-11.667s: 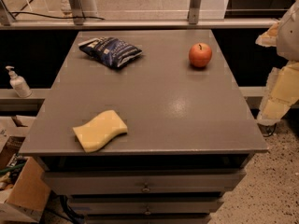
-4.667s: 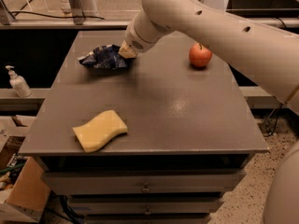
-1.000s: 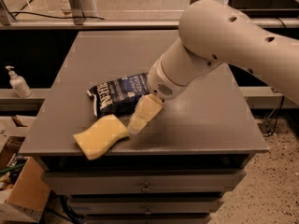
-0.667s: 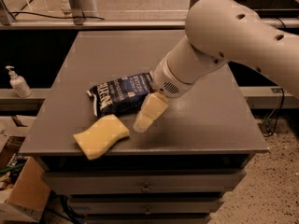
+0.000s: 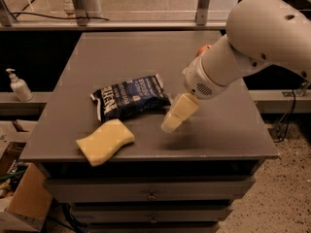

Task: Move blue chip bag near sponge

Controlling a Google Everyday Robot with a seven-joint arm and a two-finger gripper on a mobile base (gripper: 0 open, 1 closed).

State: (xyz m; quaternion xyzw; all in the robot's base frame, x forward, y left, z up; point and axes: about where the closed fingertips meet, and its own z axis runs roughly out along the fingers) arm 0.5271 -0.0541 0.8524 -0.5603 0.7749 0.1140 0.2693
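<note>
We count one blue chip bag (image 5: 130, 97) and one sponge (image 5: 105, 141), both lying on the one bench (image 5: 146, 47). We count one apple (image 5: 203, 49), only a reddish sliver of it showing behind the one arm (image 5: 252, 42). That arm carries one end effector (image 5: 171, 124), which hangs just above the bench top, right beside the bag's right end. Off the bench, at the left, we count one pump bottle (image 5: 17, 85). Below the bench top we count two drawer knobs (image 5: 152, 196).
</note>
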